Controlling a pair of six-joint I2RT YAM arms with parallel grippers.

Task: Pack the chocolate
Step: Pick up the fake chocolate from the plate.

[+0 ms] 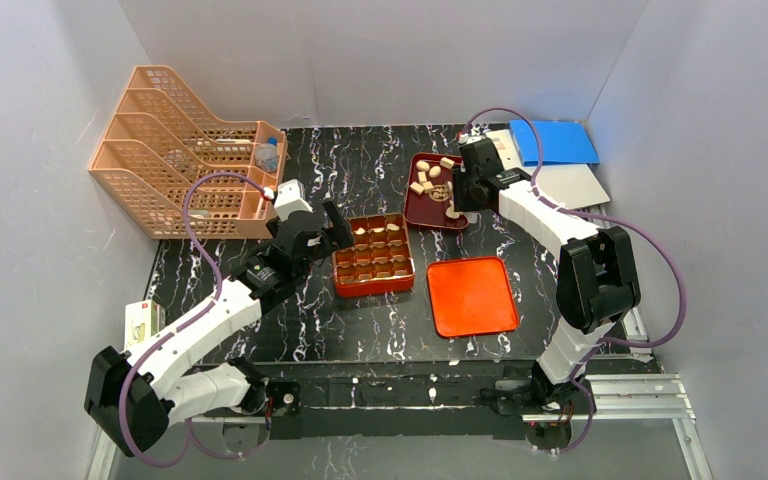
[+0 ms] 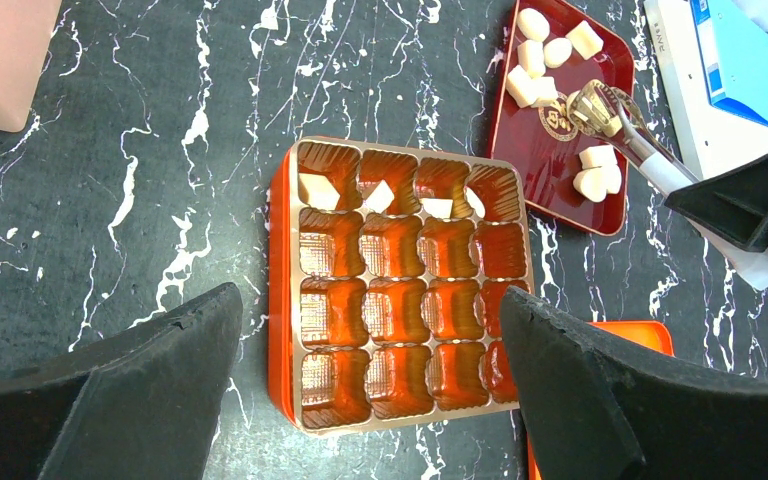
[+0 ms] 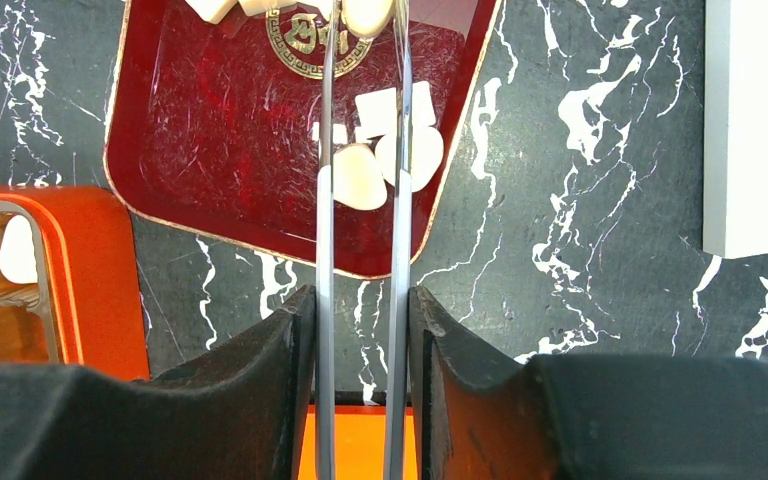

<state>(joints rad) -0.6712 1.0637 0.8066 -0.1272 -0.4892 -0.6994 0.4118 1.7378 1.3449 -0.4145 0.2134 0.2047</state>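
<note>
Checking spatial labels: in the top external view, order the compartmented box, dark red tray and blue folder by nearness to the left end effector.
1. compartmented box, beside the left end effector
2. dark red tray, back right
3. blue folder, far back-right

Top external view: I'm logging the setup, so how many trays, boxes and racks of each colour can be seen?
Orange-red: 2, the compartmented box and the flat tray
Dark red: 1, the shallow tray holding loose chocolate
Peach: 1, the file rack
Total: 4
</note>
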